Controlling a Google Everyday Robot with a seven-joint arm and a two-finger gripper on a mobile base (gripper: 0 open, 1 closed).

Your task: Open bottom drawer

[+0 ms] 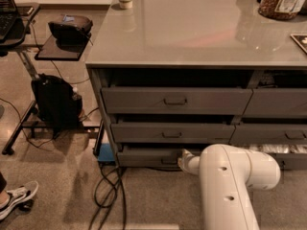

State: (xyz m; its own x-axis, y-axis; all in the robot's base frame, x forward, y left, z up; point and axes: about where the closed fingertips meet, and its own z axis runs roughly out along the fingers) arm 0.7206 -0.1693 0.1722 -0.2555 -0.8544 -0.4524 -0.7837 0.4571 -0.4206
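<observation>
The gripper (pixel 185 161) at the bottom drawer (pixel 144 157) front.
Its tip is small in view; grasp cannot be told.

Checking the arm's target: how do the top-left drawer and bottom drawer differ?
The top-left drawer has a taller, wider front; the bottom drawer is shallow and narrower. The top-left drawer's handle is unobstructed; the gripper sits at the bottom drawer's front. Both are grey.

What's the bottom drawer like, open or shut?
Cannot tell for sure; the bottom drawer looks barely out, no inside showing. The pincer is at its front.
</observation>
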